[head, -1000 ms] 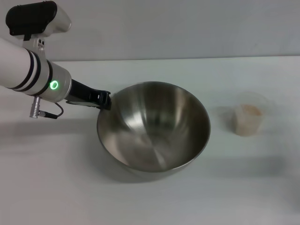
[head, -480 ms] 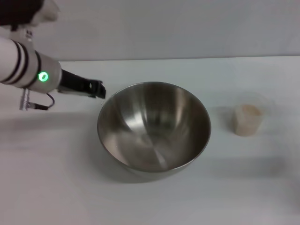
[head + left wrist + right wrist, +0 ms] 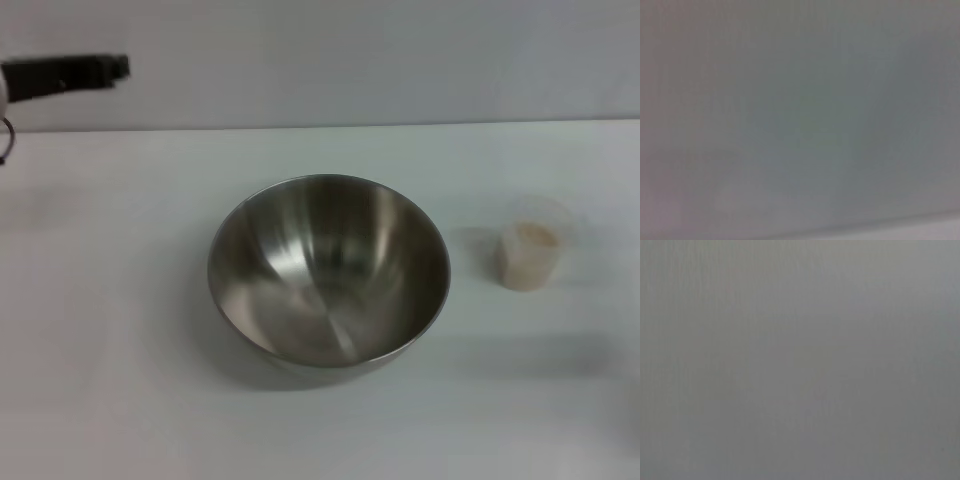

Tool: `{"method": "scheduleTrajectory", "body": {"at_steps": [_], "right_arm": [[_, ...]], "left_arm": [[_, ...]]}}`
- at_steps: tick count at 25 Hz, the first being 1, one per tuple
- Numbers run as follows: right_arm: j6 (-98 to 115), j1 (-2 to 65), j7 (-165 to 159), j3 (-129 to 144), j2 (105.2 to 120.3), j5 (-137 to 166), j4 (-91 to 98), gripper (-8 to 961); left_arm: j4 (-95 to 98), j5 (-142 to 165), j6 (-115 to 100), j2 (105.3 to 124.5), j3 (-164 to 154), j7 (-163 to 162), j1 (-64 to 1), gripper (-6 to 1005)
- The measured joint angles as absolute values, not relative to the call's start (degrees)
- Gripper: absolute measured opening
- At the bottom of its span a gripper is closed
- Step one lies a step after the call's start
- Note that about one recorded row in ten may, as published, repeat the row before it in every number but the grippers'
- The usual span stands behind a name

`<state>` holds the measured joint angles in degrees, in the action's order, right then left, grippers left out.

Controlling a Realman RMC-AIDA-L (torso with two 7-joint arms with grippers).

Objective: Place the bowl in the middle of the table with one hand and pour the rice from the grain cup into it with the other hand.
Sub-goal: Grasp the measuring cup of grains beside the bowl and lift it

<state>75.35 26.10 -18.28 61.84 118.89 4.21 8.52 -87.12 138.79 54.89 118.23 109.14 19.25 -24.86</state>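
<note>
The large steel bowl (image 3: 328,268) stands upright and empty in the middle of the white table (image 3: 110,380). To its right, apart from it, the small clear grain cup (image 3: 531,252) holds pale rice (image 3: 535,236). Only the dark tip of my left gripper (image 3: 112,68) shows, at the far upper left edge, well away from the bowl and holding nothing that I can see. My right gripper is out of view. Both wrist views show only a plain grey surface.
A grey wall (image 3: 380,60) runs behind the table's far edge. White tabletop lies all around the bowl and the cup.
My left gripper has let go of the bowl's left rim and drawn back up and to the left, almost out of the head view. Bowl and cup have stayed put.
</note>
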Motion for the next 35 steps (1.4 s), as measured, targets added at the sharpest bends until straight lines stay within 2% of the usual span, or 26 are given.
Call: {"method": "scheduleTrajectory", "body": {"at_steps": [5,13,17,21,29,35], "right_arm": [[75.2,26.3,-18.3,61.9,118.87,4.2,8.4,815],[73.0,26.5,-18.1,61.9,118.83,4.2,8.5,815],[72.9,26.5,-17.5,62.2,118.82,4.2,8.6,814],[73.0,26.5,-17.5,62.3,118.89,4.2,8.6,814],[73.6,25.6,-17.5,62.7,119.17,4.2,8.0,814],[78.0,23.4,-17.9,64.7,119.61,4.3,6.2,815]], "left_arm": [[-85.7,134.5,39.7,118.36,107.8,24.9,-20.5,210],[-76.9,136.1,-6.6,118.19,94.1,28.6,-14.0,209],[-66.7,139.9,-30.9,118.25,87.4,26.5,-14.0,209],[-48.0,146.5,-54.7,118.09,82.8,11.0,-17.8,208],[-25.2,153.8,-67.8,118.07,83.4,-11.9,-24.1,206],[-22.0,153.9,-68.2,118.30,80.5,-12.9,-23.0,203]]}}
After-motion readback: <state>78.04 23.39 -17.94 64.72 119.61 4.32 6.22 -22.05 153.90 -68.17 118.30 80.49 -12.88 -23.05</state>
